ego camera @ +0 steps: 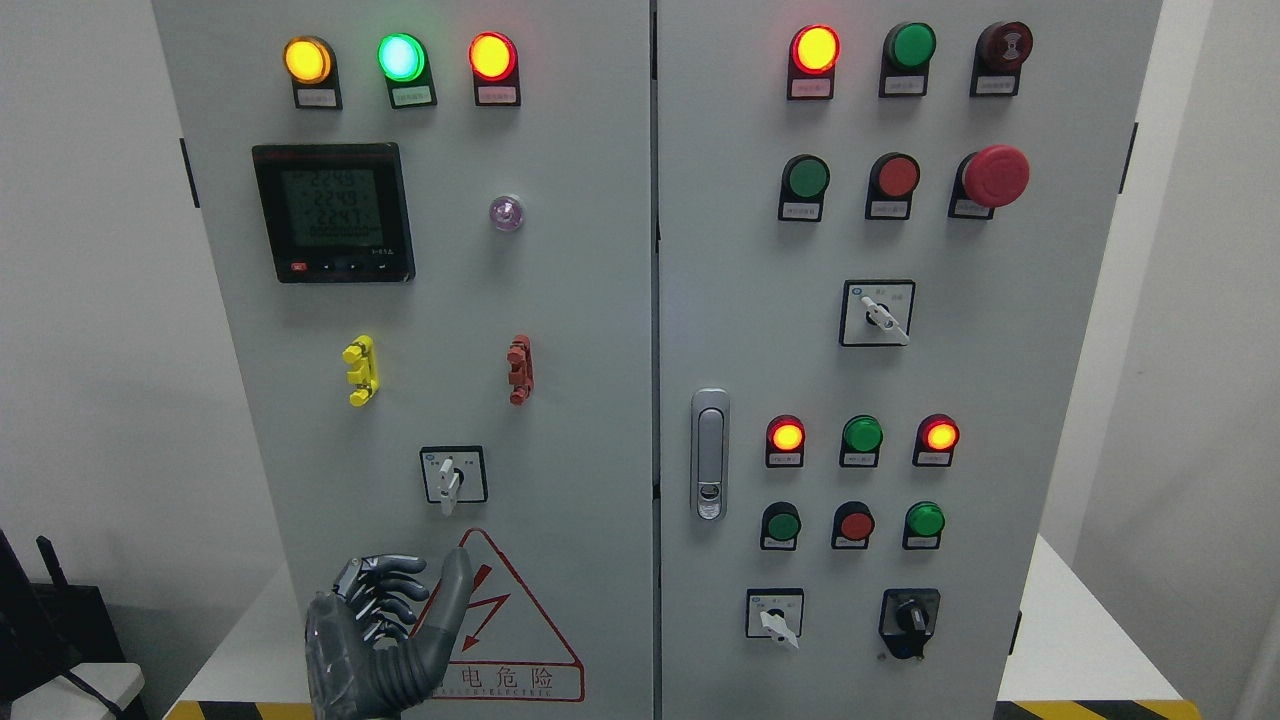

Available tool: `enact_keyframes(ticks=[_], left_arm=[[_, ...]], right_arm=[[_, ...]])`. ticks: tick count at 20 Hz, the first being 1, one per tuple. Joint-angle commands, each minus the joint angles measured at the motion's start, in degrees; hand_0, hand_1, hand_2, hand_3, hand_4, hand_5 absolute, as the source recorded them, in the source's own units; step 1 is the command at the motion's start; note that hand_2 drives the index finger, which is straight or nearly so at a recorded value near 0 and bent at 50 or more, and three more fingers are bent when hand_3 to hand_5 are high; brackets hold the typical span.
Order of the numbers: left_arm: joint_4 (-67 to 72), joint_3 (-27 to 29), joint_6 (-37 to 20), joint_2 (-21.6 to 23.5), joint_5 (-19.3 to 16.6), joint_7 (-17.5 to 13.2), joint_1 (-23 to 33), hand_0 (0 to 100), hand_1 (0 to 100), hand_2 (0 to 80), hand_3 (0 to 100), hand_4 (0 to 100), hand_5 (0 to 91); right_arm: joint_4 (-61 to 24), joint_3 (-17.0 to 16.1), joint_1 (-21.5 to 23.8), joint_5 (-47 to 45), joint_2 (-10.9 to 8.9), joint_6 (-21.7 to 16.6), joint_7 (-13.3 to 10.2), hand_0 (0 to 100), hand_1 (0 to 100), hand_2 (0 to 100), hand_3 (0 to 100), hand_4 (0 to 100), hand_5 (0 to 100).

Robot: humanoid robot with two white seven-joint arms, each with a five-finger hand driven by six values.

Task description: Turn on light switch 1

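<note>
Two grey doors make up the electrical cabinet [600, 330], and the controls are set at standing reach so each can be seen and worked from the front. Near the lower left corner of the left door the left hand [385, 635] is raised from the bottom edge, palm toward the panel, fingers loosely curled and thumb up, holding nothing. It stands just below the white-handled selector switch [453, 476], which I judge to be light switch 1, though its label is too small to read; its handle points down. The hand partly covers the red warning triangle [505, 620]. Higher on this door sit a digital meter [333, 212] and three lit lamps [400, 57] along the top edge, amber, green and red. At the left edge of the right door is a door latch [709, 455], then rows of lamps and push buttons, a red emergency stop [995, 176] and three more selectors. Plain pale walls flank the cabinet, with hazard striping at the floor.
</note>
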Motion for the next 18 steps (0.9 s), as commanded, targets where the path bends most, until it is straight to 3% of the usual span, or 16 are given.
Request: enact_keyframes(ticks=[1,18], left_arm=[[0.5,-0.1,1.3,-0.7,-0.1,0.4,-2.5,3,71,54.8,76,86,83.9],[1.9,0.1,5.4,-0.8,-0.1,1.6,-6.8,11,73,53.3,74,85,83.7]], right_arm=[[0.0,0.0,0.0,-1.1,0.00,0.0,0.0,12,39,0,0,0,0],[0.0,0.0,0.0,-1.1,0.00,0.0,0.0,12,39,0,0,0,0]])
